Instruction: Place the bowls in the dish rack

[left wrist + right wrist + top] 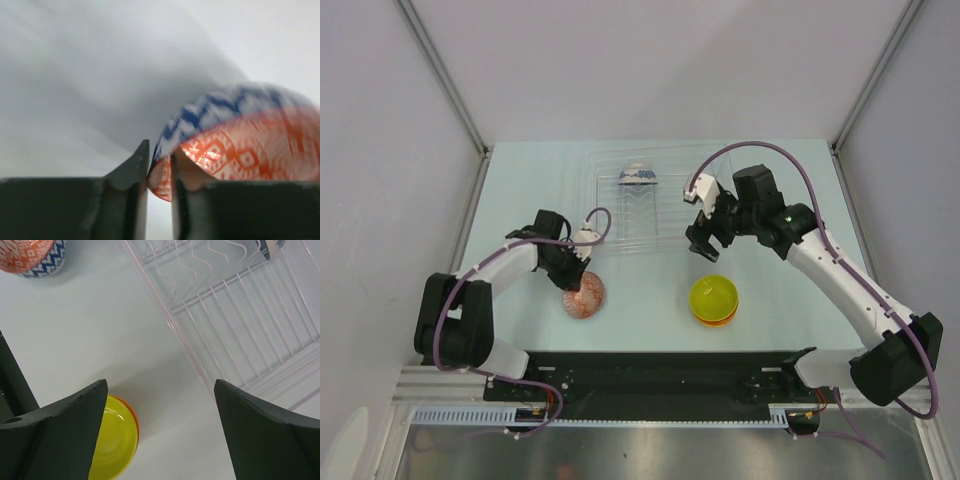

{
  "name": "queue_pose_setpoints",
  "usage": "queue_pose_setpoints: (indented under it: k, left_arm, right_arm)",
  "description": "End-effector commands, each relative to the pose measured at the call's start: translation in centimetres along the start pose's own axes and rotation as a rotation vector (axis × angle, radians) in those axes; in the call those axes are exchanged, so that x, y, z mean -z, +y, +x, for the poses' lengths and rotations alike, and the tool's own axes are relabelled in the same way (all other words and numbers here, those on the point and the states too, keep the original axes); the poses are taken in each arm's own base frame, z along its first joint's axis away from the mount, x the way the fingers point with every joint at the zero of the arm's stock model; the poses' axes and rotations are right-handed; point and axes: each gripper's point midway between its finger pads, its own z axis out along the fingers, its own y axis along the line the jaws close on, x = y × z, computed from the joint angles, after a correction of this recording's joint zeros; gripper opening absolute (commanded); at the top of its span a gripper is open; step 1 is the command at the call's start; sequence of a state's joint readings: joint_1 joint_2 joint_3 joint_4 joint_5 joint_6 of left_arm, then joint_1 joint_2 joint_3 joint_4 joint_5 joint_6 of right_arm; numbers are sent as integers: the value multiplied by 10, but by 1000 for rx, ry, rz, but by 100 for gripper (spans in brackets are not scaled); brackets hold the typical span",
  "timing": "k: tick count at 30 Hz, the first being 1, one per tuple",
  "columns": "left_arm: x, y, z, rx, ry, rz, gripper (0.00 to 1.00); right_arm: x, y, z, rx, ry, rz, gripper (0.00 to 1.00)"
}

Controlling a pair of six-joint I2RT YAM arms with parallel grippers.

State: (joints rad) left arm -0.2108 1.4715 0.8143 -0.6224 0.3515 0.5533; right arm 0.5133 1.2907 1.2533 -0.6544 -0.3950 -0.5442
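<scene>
1. Pale table [520,190] with grey walls around it. The clear dish rack [620,225] lies at the far side, beyond both sets of fingers.
2. Progress, as I judge it, is early. One blue-and-white bowl [638,175] appears propped on edge among the prongs, and the other bowls sit on the table outside the rack.
3. Left gripper [160,172]: the fingers are nearly together and pinch the rim of the patterned bowl [587,294], which has red-orange motifs on one face and blue zigzag on the other. I cannot tell whether this is one bowl or two nested. In the wrist view its body bulges to the right of the fingers.
4. Right gripper [160,410]: the fingers are spread wide with nothing between them. It hovers by the rack's near wall. The yellow-green bowl [112,442], nested in the orange bowl [134,421], lies on the table beneath, beside the left-seen finger.
5. Remaining, in my judgement: carry the pinched bowl to the rack, then the yellow-green and orange ones.
</scene>
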Motion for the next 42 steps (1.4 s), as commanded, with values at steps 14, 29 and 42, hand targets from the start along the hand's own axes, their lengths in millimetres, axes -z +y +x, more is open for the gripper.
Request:
queue_pose_setpoints:
  k: [14, 29, 42]
  left_arm:
    - [80, -24, -49, -54, -173, 0, 0]
    - [150, -17, -147, -65, -390, -125, 0]
    - [155, -8, -172, -43, -420, -163, 0]
  right_arm:
    - [-4, 24, -49, -81, -148, -73, 92]
    - [-38, 48, -132, -192, -244, -251, 89]
    - [-82, 72, -136, -237, -208, -300, 85]
